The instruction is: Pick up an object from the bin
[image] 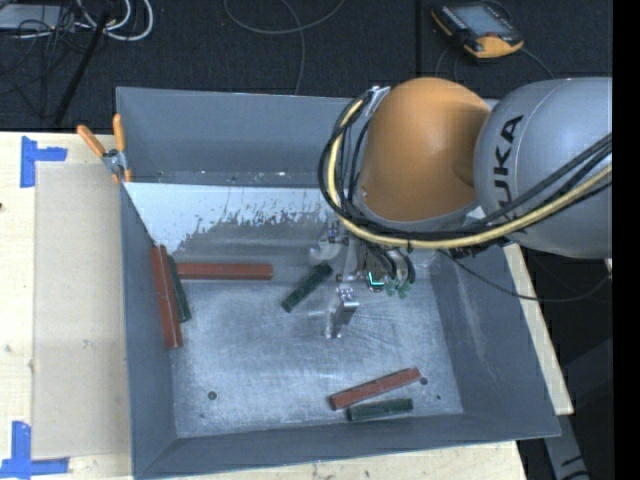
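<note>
Beside a slanted green bar in the bin, the claw is held. Its width cannot be told.

Green bar: dark, short, slim. Lies diagonally near mid-floor of the bin, upper end to the right.

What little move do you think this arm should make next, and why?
Probably a small shift to the picture's left and toward the far wall: the gripper hangs over bare bin floor, just beside the short dark green stick, the nearest thing. The other sticks lie farther off.
</note>
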